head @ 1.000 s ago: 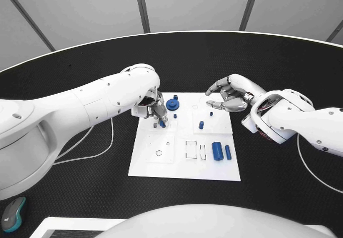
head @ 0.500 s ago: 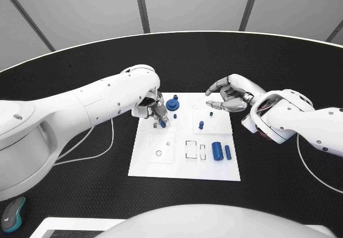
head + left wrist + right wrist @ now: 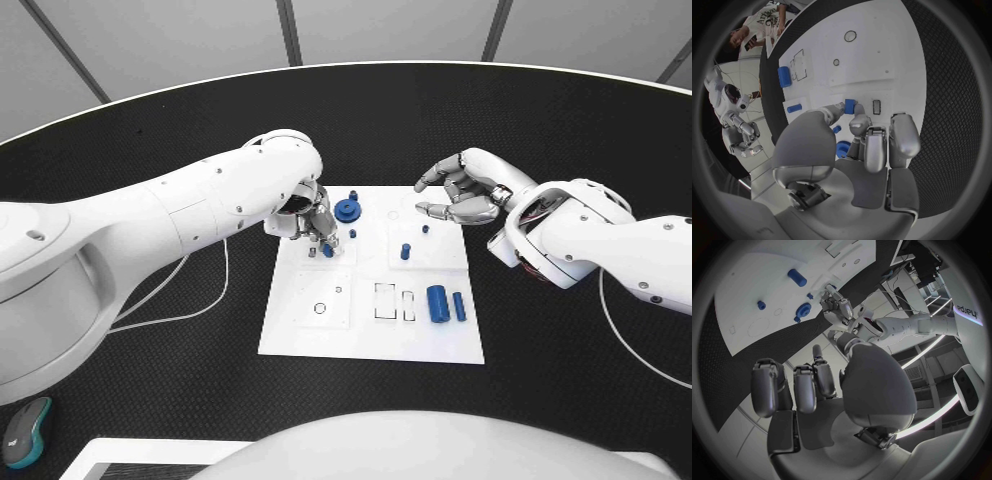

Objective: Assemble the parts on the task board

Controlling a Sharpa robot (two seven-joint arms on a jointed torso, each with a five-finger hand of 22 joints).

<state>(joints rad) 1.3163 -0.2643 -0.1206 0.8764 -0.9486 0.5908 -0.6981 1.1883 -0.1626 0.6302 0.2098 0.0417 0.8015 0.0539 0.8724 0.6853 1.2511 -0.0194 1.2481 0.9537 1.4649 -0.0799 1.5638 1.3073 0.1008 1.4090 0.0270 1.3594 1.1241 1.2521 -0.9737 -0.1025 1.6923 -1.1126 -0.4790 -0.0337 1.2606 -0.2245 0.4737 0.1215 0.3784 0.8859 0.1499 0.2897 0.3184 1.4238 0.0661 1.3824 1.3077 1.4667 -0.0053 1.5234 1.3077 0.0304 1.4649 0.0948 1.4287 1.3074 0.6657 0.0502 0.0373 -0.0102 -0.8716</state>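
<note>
A black table (image 3: 173, 400) is seen across the frame. A white cable (image 3: 202, 300) is draped at left, and a teal object (image 3: 25, 432) lies at lower left.

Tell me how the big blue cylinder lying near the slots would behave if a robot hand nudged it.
The cylinder lies on its side on the smooth board, so it would probably roll if pushed sideways. It looks rigid and small, likely light. Pushed along its length, it may slide past the thinner blue pin beside it.

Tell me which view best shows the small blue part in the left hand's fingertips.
Left wrist view: the blue part sits pinched just above the task board. Head view shows it mostly hidden under the left hand; right wrist view shows it distant and tiny.
</note>
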